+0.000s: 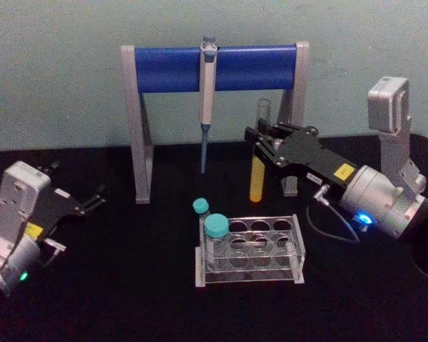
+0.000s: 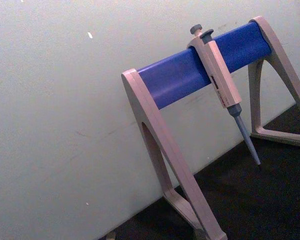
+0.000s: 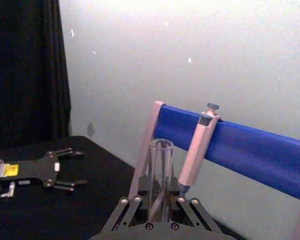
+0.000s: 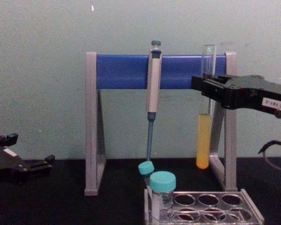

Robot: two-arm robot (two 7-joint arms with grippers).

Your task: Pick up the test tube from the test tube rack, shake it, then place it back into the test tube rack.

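Note:
My right gripper [image 1: 262, 146] is shut on the test tube [image 1: 257, 178], holding it upright in the air behind and above the test tube rack [image 1: 250, 251]. The tube [image 4: 204, 136] is clear with yellow liquid in its lower part, and its open rim [image 3: 161, 146] rises between the fingers in the right wrist view. The clear rack [image 4: 210, 206] has round holes and holds two teal-capped tubes [image 1: 215, 235] at its left end. My left gripper [image 1: 93, 200] rests open, low over the table at the left; it also appears as a far-off gripper [image 3: 70, 168] in the right wrist view.
A grey stand with a blue bar [image 1: 214, 68] stands behind the rack, and a grey pipette [image 1: 206, 107] hangs from it. The held tube is close to the stand's right leg [image 4: 230, 126]. The black table [image 1: 114, 285] is bare to the left of the rack.

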